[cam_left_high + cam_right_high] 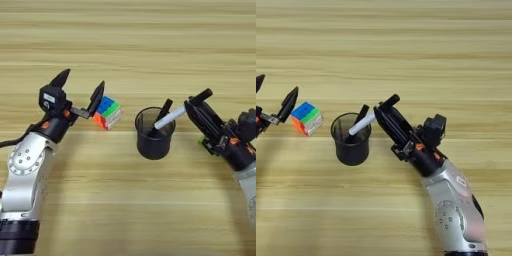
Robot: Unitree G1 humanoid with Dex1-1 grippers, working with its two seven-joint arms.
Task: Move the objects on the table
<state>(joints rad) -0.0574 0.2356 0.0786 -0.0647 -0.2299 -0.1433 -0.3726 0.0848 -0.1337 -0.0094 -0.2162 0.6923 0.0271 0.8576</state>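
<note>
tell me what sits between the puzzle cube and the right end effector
The black mesh pen cup stands between the puzzle cube and the right end effector, with the white marker leaning in it; both views show this.
</note>
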